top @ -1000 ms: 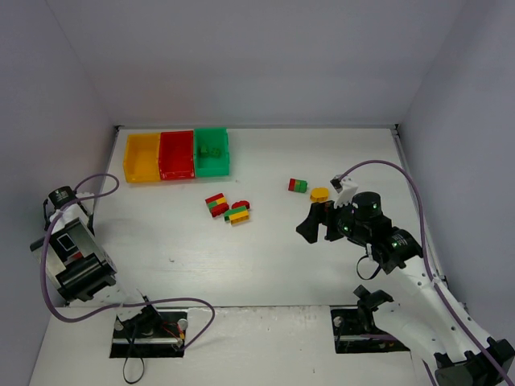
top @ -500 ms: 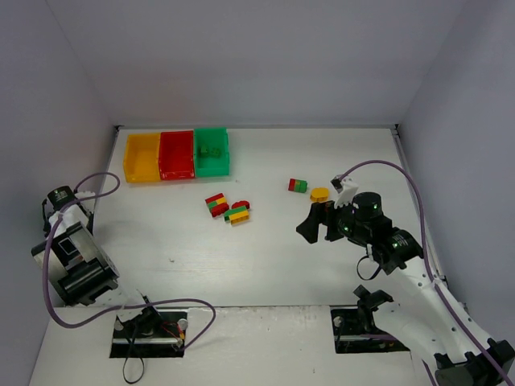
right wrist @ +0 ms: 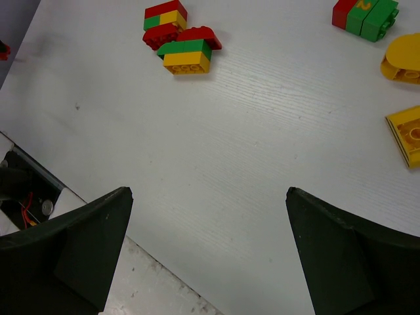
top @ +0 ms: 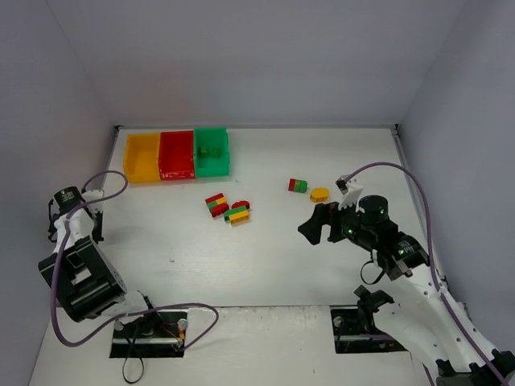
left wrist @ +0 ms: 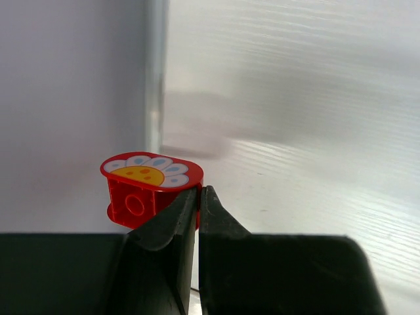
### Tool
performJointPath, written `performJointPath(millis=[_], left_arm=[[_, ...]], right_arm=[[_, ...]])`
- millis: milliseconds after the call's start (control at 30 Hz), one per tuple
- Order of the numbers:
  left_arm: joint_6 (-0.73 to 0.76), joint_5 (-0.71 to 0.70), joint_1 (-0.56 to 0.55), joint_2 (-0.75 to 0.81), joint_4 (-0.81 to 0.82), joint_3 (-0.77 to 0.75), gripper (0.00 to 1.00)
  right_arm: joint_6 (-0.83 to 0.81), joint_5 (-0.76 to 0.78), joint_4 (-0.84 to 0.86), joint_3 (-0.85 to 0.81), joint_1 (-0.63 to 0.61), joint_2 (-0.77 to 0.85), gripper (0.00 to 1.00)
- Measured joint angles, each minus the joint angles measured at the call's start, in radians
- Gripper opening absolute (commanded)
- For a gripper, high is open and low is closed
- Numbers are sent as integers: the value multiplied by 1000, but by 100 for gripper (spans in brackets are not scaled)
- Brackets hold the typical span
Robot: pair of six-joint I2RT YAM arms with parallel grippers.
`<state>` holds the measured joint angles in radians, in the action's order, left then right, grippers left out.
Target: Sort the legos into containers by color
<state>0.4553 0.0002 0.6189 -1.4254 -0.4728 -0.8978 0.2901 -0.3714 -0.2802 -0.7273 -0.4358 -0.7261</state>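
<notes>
Left pincer [left wrist: 198,192]: clenched, fingers nearly together, low at the left edge of the surface [top: 265,265], beside the wall. A red flower-printed lego [left wrist: 149,188] is held by its edge between the tips, sticking out to the left. Right pincer [right wrist: 207,191]: released wide, hovering over the surface right of centre. Other legos [top: 228,208] lie mid-surface. The containers [top: 177,174] stand far left.

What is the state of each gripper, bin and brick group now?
left gripper, shut, holding the red flower brick
red flower brick, held by its edge in the left gripper
right gripper, open, empty
green bin, holds one green brick
red bin, looks empty
yellow bin, looks empty
mixed clumps, stacked, unsorted on the table
yellow round brick, loose on the table
</notes>
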Motion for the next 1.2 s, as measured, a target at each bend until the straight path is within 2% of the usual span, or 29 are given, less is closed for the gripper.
performJointPath(millis=[300, 400, 533, 667, 833, 1067, 1100, 1167, 1200], left_arm=[[-85, 6, -146, 18, 9, 44, 0], [-125, 10, -208, 16, 13, 14, 0], [-201, 10, -347, -23, 34, -83, 0], [-279, 8, -500, -141, 60, -251, 0], [-353, 7, -640, -380, 87, -572, 0], [-390, -4, -732, -716, 58, -1032, 0], [-393, -8, -736, -759, 50, -1086, 3], [-399, -25, -737, -813, 50, -1144, 21], [-404, -35, -737, -828, 48, -1152, 23]], right_arm=[[0, 0, 0, 0, 0, 17, 100], [0, 0, 0, 0, 0, 17, 100], [0, 0, 0, 0, 0, 19, 100], [0, 8, 0, 0, 0, 19, 100], [4, 33, 0, 0, 0, 12, 100], [40, 76, -1, -12, 0, 3, 100], [47, 83, -1, -14, 0, 2, 100], [56, 97, -1, -18, 0, 1, 100], [61, 105, -1, -19, 0, -1, 100]])
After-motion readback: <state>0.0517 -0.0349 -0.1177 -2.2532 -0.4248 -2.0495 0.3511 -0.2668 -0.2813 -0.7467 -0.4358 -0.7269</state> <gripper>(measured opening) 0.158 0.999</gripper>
